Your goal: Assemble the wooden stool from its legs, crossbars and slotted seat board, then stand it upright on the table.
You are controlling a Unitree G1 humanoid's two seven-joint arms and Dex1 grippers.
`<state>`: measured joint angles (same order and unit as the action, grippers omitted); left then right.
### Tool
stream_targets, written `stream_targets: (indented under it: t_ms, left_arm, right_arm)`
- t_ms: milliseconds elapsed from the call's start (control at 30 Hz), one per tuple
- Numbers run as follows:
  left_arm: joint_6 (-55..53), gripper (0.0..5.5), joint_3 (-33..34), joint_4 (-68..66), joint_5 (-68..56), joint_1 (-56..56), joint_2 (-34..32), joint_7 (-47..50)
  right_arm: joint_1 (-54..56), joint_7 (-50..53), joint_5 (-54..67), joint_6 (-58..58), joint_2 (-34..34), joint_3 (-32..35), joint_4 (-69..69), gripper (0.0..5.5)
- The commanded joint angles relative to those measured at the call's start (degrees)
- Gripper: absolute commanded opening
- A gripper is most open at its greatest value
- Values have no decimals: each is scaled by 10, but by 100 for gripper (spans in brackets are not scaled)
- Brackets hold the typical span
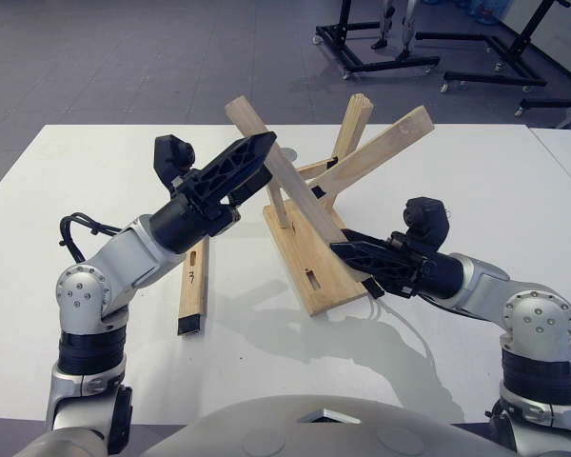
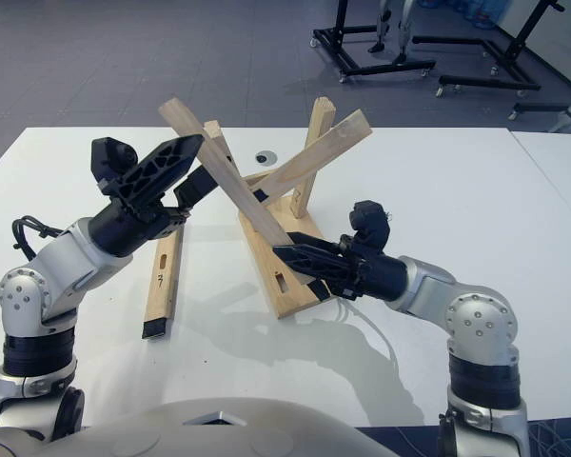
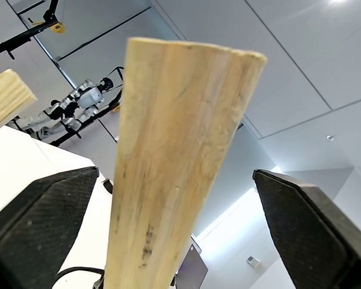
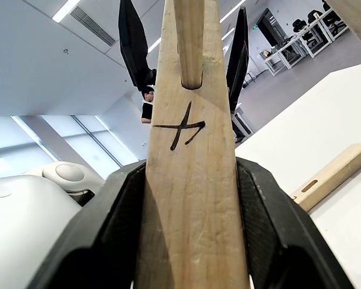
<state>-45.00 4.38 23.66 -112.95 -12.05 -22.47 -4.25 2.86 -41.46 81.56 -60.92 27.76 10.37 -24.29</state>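
Observation:
The slotted seat board (image 1: 309, 271) lies flat on the white table (image 1: 95, 162), with two legs (image 1: 385, 143) rising slanted from its far end. A third leg (image 1: 266, 143) slants across above the board. My right gripper (image 1: 344, 250) is shut on this leg's lower end; in the right wrist view both fingers (image 4: 262, 223) press the marked wood, and a thin crossbar (image 4: 189, 42) sits in its slot. My left gripper (image 1: 266, 148) is open around the upper part of this leg (image 3: 174, 156), with gaps on both sides. A loose slotted leg (image 1: 192, 286) lies on the table under my left arm.
Black wheeled stands (image 1: 390, 52) are on the floor beyond the table's far edge. A small round hole (image 2: 264, 157) is in the tabletop behind the stool parts. Bare table stretches to the far left and to the right of the board.

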Motion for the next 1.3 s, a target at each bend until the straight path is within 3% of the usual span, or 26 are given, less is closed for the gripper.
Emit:
stream_targets:
  t_ms: [33,367,867,1200,1300]
  left_arm:
    - [9,470,-2,0,0,-24,10,16]
    - [4,470,-6,-7,0,-24,23,33]
    - [-16,247,-28,-18,9,-21,3,45]
    - [-4,225,-20,-22,51,-10,-7,38]
    - [-2,212,-17,-20,55,-6,-7,40]
  right_arm:
    - [-9,8,-11,15,-7,-21,-16,204]
    - [-21,22,-4,38,-11,-36,-21,204]
    - [-35,32,5,47,-9,-46,-29,204]
    - [-37,37,-1,54,-7,-41,-26,204]
    - [-37,30,-17,57,-2,-45,-21,279]
